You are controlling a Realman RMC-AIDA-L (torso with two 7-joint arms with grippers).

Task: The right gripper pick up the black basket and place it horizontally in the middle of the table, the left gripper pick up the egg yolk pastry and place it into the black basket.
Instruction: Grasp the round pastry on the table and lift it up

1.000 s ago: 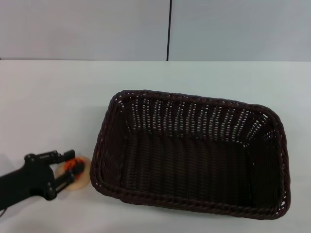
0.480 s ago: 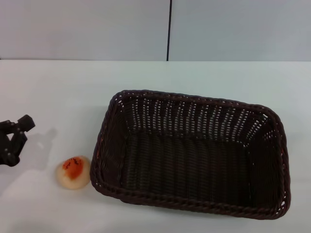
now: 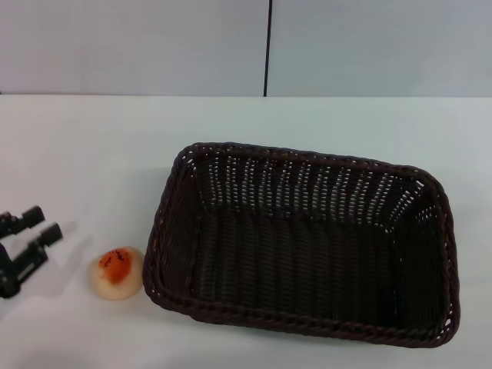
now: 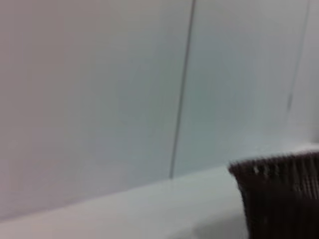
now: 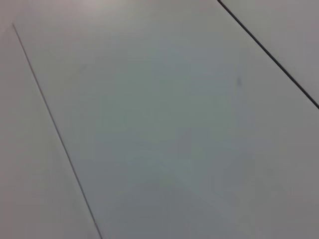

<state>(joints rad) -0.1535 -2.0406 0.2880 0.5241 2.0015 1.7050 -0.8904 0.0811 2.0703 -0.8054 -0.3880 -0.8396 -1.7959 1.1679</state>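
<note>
Black and slim, the left gripper is seen at the left edge of the head view, above the white worktop. Its two prongs are held apart, with a clear gap between them, and nothing is clamped in that gap. The prongs are pointed toward the robot's right, and a faint shadow is cast on the worktop just beside them.

Near the left gripper, on its right side and a little closer to the robot, the egg yolk pastry is seen resting on the worktop. It is not touched by the prongs. Its pale cream dome is topped with an orange-red patch marked with dark specks.

Just beside the pastry, farther to the right, the black basket is set flat on the worktop with its long side running across the view. Its braided rim is close to the pastry; whether the two touch cannot be told. The woven interior is open to the camera, and light is let through the open-weave far wall.

In the left wrist view, one corner of the basket is shown against the worktop and a pale wall with a dark vertical seam.

No part of the right gripper is seen in any view; only a pale panelled surface is shown by the right wrist camera.
</note>
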